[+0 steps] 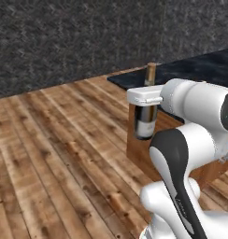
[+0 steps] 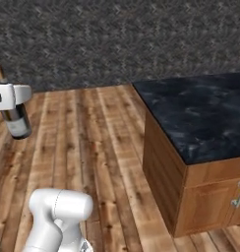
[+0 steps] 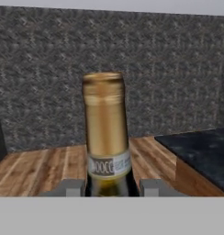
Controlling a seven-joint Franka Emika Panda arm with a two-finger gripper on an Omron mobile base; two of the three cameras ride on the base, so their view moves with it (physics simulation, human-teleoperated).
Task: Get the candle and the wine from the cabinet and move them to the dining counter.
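We have the wine [image 1: 146, 122] in hand. The gripper [image 1: 145, 95] is clenched on the bottle below the neck, one jaw on either side of the glass; in the hand view the gold foil top [image 3: 104, 114] rises straight up between the two finger tips, a small neck label just above them. The bottle hangs upright in the air above the wood floor [image 1: 55, 154], its base resting on nothing.

The relation that matters: the dining counter [image 2: 200, 118] lies off to the right of the held bottle and further ahead. In the right base view the bottle sits at the far left of the picture and the black marble top begins well apart from it, with a stretch of floor between. The nearest part of the counter is its left edge and near-left corner, above the wood side panel [image 2: 164, 182].

Long axis of the bottle is vertical, which suits a standing placement. Our judgement: the carry needs a sideways travel to the right, keeping the bottle's base above the level of the marble before crossing the left edge, then a descent onto the top. The risk is clipping that edge with the base if the bottle is carried low.

Candle not sighted here.
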